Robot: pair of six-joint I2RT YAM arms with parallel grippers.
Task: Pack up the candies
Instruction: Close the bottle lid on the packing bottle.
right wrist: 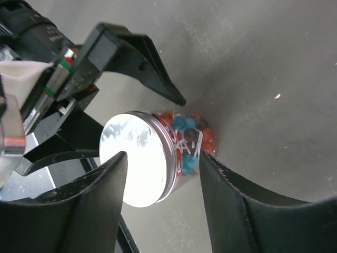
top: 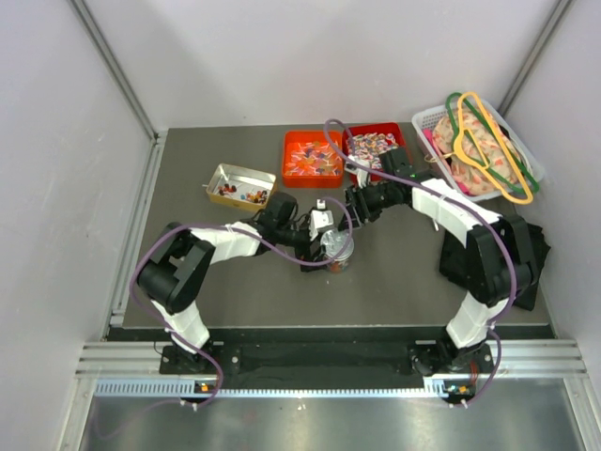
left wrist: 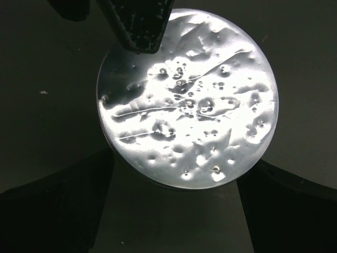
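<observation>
A clear jar (right wrist: 187,145) full of red, blue and white candies (right wrist: 190,136) stands mid-table under a shiny silver lid (right wrist: 138,166). My right gripper (right wrist: 163,158) is open above the lid's edge. One finger crosses in front of the lid and the other is out past its edge. From above, the jar (top: 337,250) stands between both grippers. My left gripper (left wrist: 179,164) reaches in low around the jar (left wrist: 187,100), jaws wide open on either side. A right finger (left wrist: 138,23) pokes in at the top of the left wrist view.
At the back stand a red tray (top: 374,146) and an orange tray (top: 313,155), both holding loose sweets. A metal tin (top: 240,186) sits at back left. A white basket (top: 423,125) with hangers and a black bundle (top: 533,254) occupy the right side.
</observation>
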